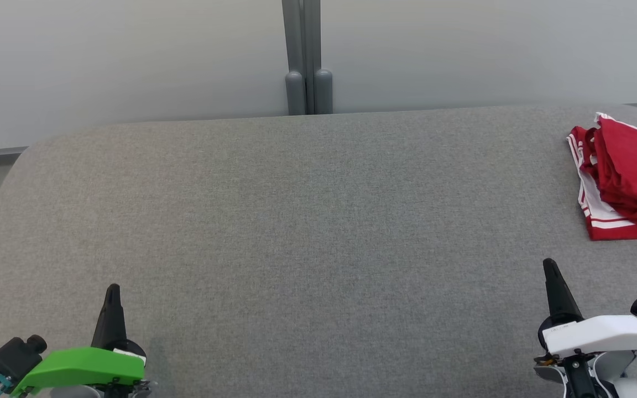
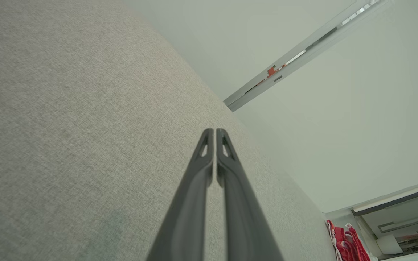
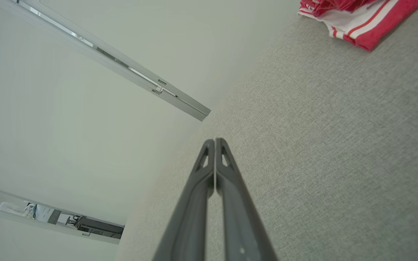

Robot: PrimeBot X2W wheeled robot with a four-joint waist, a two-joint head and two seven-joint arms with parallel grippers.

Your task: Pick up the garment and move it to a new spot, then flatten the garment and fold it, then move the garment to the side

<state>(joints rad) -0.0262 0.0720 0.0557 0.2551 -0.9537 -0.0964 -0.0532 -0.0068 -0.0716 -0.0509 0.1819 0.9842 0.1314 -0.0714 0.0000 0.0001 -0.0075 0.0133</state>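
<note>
While I'm watching from the head camera, the left pincer (image 1: 113, 293) sits near left with its fingers pressed together tip to tip. The right pincer (image 1: 551, 269) is near right and pressed together the same way, tips slightly farther in than the left's. Both point away from me over the grey fabric worktop (image 1: 318, 232). Neither touches it. The garment (image 1: 631, 177), red with white stripes, lies as a folded bundle at the far right of the worktop, cut off by the head view's right edge. It's well apart from both pincers and closer to the right one. Beyond the far edge are a pale wall (image 1: 130, 55) and a grey upright post (image 1: 303, 55) at centre.
</note>
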